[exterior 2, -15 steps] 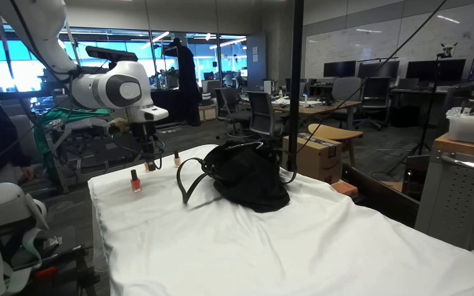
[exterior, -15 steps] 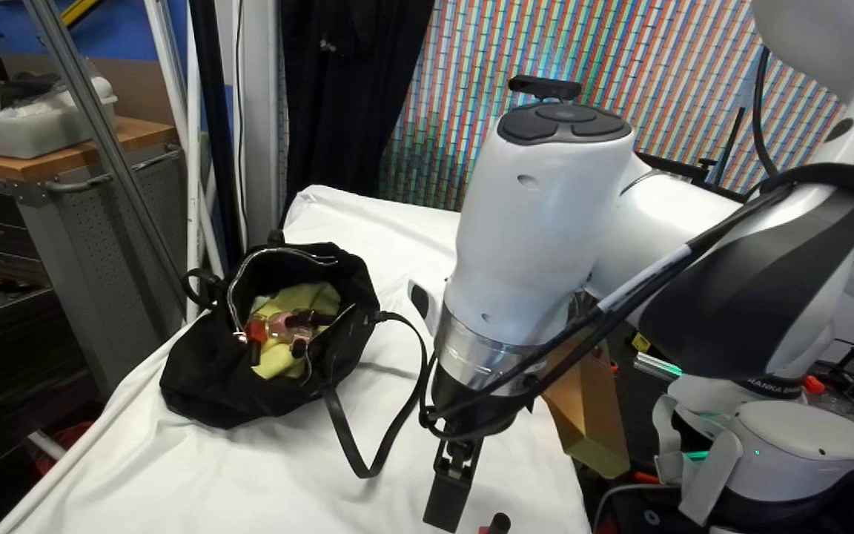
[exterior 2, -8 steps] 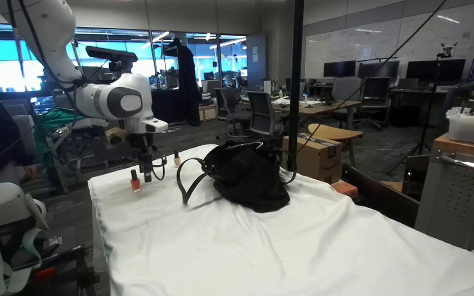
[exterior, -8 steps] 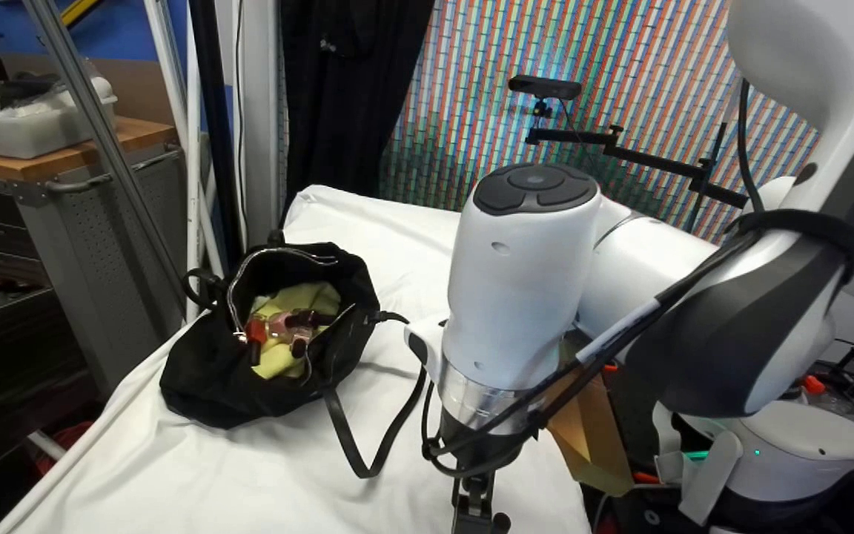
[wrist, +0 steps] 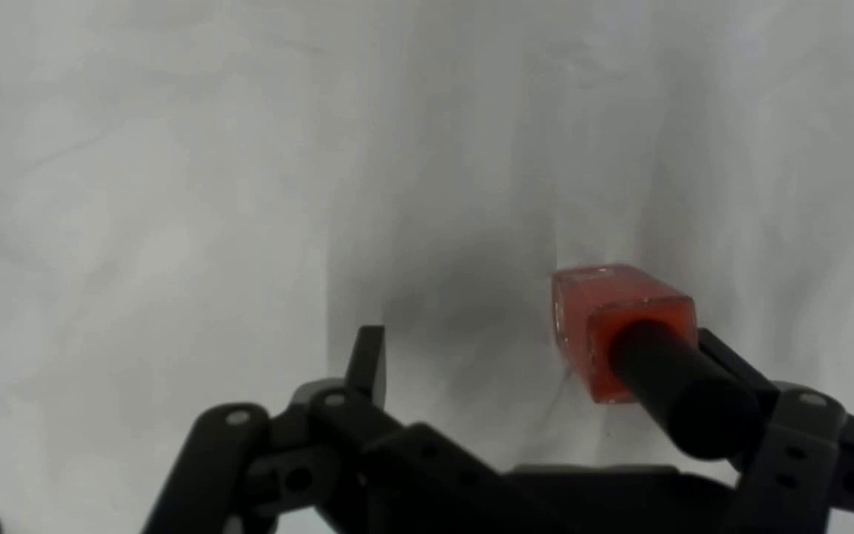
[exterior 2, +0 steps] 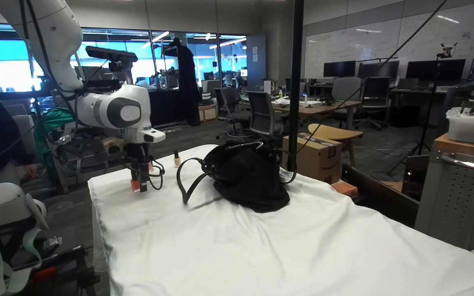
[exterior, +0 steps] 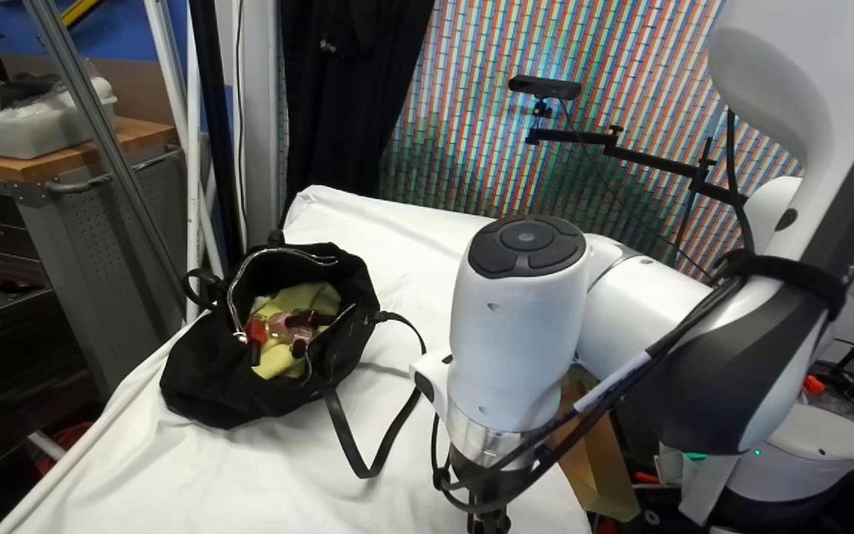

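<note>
In the wrist view my gripper (wrist: 538,334) stands open above white cloth. A small red bottle (wrist: 575,319) with a long black cap stands between its fingers, close to the right one. The left finger (wrist: 368,363) is well apart from it. Whether the right finger touches the bottle I cannot tell. In an exterior view the gripper (exterior 2: 139,185) is low at the table, partly covering the red bottle (exterior 2: 135,186). Behind it a pinkish bottle (exterior 2: 150,166) is partly hidden, and a peach bottle (exterior 2: 177,161) stands farther back. Elsewhere the fingertips are below the picture's edge.
A black bag (exterior: 249,400) lies on the white-covered table (exterior: 175,475), its strap (exterior: 349,437) looping toward the arm. Inside are a yellow cloth (exterior: 319,297) and several small bottles (exterior: 279,326). A black pole (exterior 2: 296,82) rises beside the bag. A cardboard box (exterior 2: 323,158) stands beyond the table.
The arm has come down and shifted toward the red bottle, passing in front of its cap. My gripper has stayed open. The bag and the bottles have not moved.
</note>
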You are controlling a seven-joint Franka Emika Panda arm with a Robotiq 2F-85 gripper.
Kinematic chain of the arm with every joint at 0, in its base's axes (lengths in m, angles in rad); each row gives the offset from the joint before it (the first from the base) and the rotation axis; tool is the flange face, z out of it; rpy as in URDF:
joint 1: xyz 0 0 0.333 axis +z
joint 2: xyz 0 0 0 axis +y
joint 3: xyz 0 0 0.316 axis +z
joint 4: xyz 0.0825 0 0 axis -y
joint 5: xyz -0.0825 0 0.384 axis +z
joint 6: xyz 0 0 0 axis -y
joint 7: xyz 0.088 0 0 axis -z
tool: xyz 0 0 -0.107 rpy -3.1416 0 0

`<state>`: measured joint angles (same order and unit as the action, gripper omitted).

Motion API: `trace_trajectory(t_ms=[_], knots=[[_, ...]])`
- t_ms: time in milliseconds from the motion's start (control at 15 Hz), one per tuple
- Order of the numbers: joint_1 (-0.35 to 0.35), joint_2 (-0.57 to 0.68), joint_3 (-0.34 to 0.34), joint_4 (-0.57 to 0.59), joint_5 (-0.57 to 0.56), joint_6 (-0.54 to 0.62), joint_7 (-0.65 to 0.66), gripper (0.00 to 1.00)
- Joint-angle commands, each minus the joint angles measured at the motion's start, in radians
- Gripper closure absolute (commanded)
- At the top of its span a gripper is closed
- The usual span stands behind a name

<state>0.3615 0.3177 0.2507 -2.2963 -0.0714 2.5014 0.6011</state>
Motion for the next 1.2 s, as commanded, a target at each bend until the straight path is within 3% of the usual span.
trace_trajectory(t_ms=[0, 400, 1133], knots=[[0.022, 0.007, -0.021, -0.016, -0.009, 0.039, -0.042, 0.00], [0.010, 0.035, -0.022, -0.022, 0.023, 0.091, -0.132, 0.00], [0.060, -0.058, -0.055, -0.003, -0.080, 0.012, -0.089, 0.00]])
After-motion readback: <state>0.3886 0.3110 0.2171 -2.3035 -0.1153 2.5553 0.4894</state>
